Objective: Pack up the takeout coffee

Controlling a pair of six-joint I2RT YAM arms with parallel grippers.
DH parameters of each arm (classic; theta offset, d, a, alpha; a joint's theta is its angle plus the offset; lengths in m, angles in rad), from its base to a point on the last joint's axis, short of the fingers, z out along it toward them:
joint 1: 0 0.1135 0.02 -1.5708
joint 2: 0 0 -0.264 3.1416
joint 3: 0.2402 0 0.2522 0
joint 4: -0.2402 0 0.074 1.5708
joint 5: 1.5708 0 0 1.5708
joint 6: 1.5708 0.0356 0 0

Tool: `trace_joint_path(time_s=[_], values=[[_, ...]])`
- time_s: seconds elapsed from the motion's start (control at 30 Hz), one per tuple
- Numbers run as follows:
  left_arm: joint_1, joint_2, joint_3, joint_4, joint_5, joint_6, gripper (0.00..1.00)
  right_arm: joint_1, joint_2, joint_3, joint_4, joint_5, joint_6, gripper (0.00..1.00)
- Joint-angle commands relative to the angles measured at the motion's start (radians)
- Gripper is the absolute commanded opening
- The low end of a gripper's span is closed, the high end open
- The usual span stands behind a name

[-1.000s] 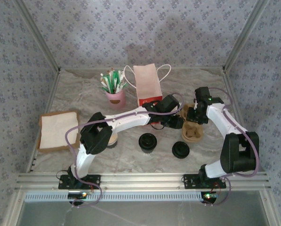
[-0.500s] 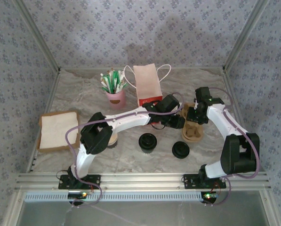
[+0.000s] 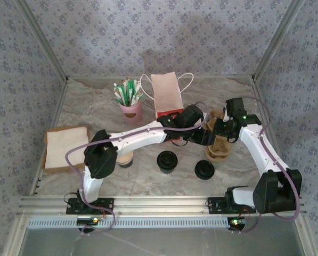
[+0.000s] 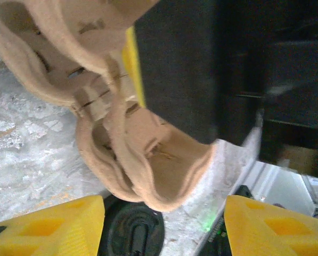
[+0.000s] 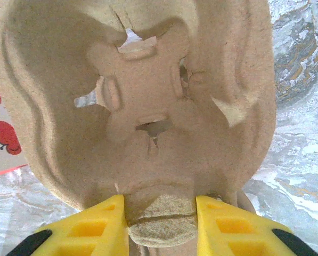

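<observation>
Claw on your left arm (image 4: 164, 226) hovers beyond the takeout coffee (image 3: 126, 158), a small dark-walled paper cup sitting near you on the marble tabletop (image 3: 95, 106) beside that arm's elbow, unpacked. Its jaws stand wide, empty, beside a beige moulded-pulp cup carrier (image 5: 143, 80), which your right claw (image 5: 161, 213) pinches by its middle, likely steadying it. Behind stands the red-and-white paper bag (image 3: 166, 96).

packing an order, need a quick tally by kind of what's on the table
black lids: 2
paper cup: 1
pink cup of sticks: 1
red-and-white bag: 1
pulp cup carriers: 2
brown tray of white paper: 1
total: 8
</observation>
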Motion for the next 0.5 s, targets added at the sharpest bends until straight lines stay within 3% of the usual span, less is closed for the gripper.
trace_joint_path(time_s=[0.0,0.17,0.47], values=[[-0.026,-0.12,-0.009,-0.008,-0.053,0.033,0.71,-0.005,-0.05,0.021,-0.048,-0.009,0.015,0.33],[-0.035,-0.234,-0.019,-0.072,-0.125,0.068,0.81,-0.002,-0.107,0.07,-0.081,-0.002,0.027,0.33],[-0.004,-0.33,0.034,-0.244,-0.232,0.133,0.84,0.02,-0.178,0.205,-0.17,-0.059,0.036,0.33]])
